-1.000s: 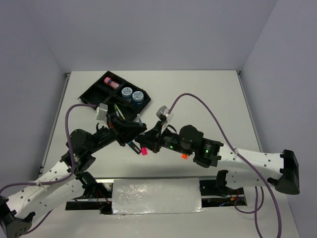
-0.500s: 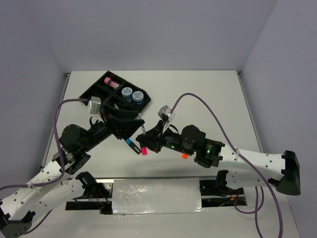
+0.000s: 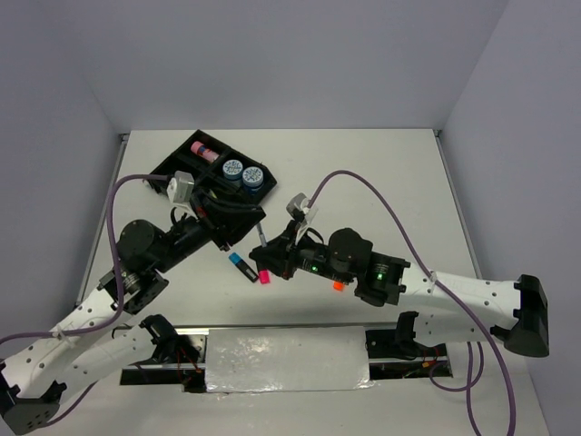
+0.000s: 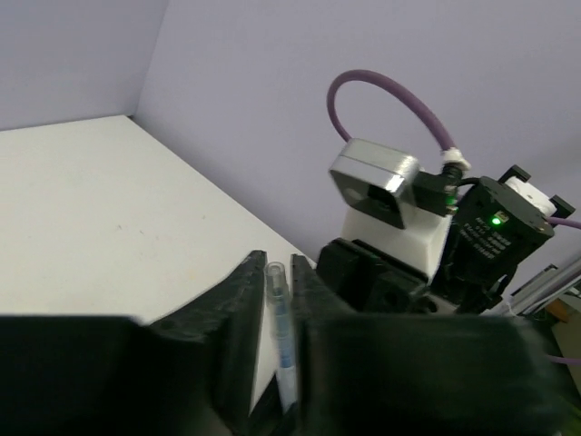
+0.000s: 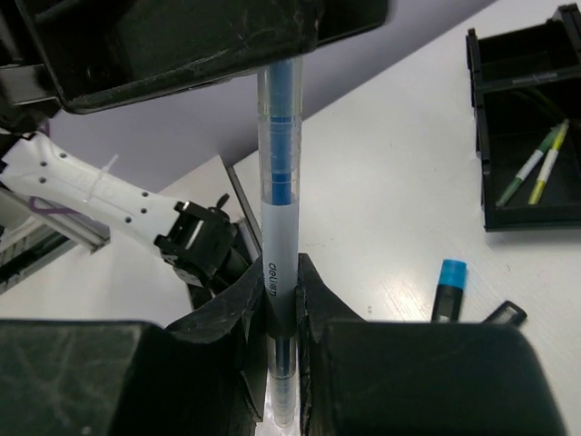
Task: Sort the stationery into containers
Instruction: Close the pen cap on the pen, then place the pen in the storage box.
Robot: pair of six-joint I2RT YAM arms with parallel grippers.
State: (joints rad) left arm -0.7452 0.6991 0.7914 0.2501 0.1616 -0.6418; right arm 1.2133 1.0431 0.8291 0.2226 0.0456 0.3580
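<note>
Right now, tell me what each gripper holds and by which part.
The right gripper holds one clear blue pen low on its barrel; the left gripper is still closing around it near the opposite end.

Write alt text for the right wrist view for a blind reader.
The right gripper clamps a clear blue pen at centre, its upper end inside the left gripper. Behind, on the white table, lie a blue-capped highlighter and a black tray holding two thin pens.
</note>
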